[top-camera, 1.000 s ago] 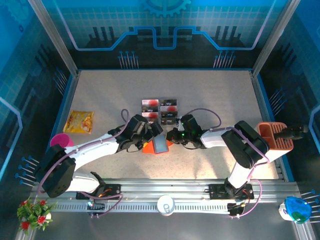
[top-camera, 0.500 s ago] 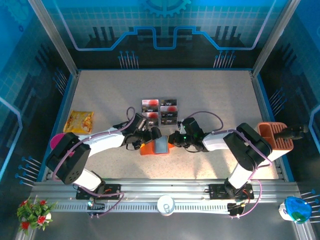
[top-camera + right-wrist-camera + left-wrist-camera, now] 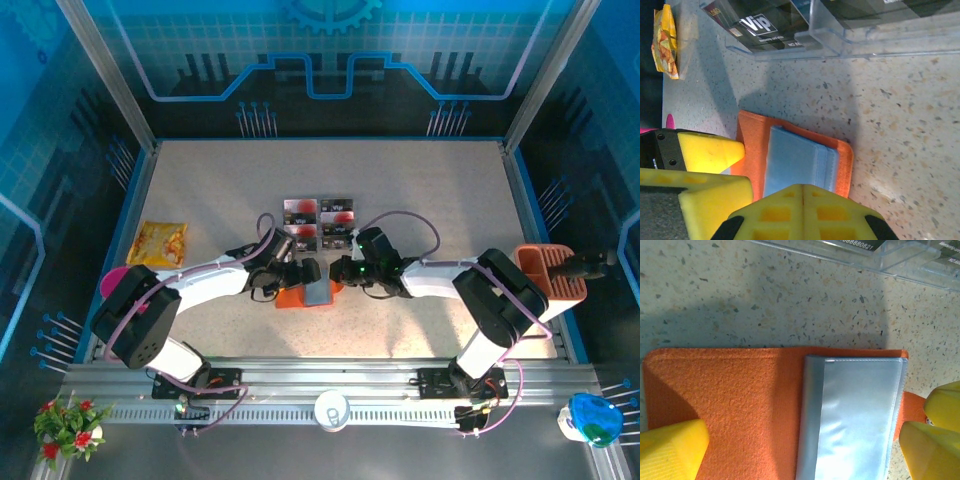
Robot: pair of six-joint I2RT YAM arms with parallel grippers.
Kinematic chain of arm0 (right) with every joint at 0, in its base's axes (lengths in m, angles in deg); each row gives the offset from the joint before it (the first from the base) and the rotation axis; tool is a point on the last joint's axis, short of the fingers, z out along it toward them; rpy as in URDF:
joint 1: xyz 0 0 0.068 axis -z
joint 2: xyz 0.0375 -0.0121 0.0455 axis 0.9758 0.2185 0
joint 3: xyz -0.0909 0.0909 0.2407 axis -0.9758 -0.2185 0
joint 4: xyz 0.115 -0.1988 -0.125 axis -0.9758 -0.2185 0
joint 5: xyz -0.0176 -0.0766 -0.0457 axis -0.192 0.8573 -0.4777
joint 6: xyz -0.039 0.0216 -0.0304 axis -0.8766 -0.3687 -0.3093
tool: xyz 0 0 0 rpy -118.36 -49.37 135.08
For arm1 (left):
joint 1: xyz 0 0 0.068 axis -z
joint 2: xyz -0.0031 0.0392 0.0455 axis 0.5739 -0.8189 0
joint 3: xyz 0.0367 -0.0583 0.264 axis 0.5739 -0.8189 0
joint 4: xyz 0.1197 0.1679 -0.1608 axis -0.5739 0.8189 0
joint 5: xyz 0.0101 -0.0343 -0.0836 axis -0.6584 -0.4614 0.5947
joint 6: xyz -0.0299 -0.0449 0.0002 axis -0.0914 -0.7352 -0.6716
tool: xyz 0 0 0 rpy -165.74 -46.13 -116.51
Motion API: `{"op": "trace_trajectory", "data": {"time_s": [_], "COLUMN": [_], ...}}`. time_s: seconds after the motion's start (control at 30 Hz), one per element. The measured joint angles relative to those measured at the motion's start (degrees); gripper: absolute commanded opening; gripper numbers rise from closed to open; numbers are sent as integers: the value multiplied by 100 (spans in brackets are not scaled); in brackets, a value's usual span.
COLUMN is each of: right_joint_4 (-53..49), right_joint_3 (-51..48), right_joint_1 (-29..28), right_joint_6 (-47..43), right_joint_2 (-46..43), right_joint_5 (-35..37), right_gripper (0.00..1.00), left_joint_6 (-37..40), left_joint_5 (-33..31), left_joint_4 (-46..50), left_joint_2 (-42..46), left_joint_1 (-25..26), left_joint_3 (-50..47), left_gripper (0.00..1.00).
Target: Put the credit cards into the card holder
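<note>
From above, the card holder (image 3: 303, 295) lies open on the table (image 3: 420, 190) between the left gripper (image 3: 300, 272) and the right gripper (image 3: 338, 270), with the credit cards (image 3: 320, 222) just behind it. Left wrist: that gripper is spread wide, straddling the holder's orange flap and grey-blue pocket. Right wrist: its fingers are pressed together at the holder's edge; whether they pinch it, I cannot tell

The card holder (image 3: 305, 294) lies on the table (image 3: 430, 190) just before the credit cards (image 3: 320, 222).
</note>
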Motion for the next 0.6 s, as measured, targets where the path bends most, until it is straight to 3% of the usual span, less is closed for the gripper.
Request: {"op": "trace_trajectory", "data": {"time_s": [0.6], "right_joint_4": [-173], "right_joint_3": [334], "right_joint_1": [-157], "right_joint_6": [-195], "right_joint_2": [597], "right_joint_5": [-4], "right_gripper": [0], "left_joint_6": [411], "left_joint_5": [-378], "left_joint_4": [313], "left_joint_2": [282], "left_joint_1": [7], "left_joint_3": [-17], "left_gripper": [99]}}
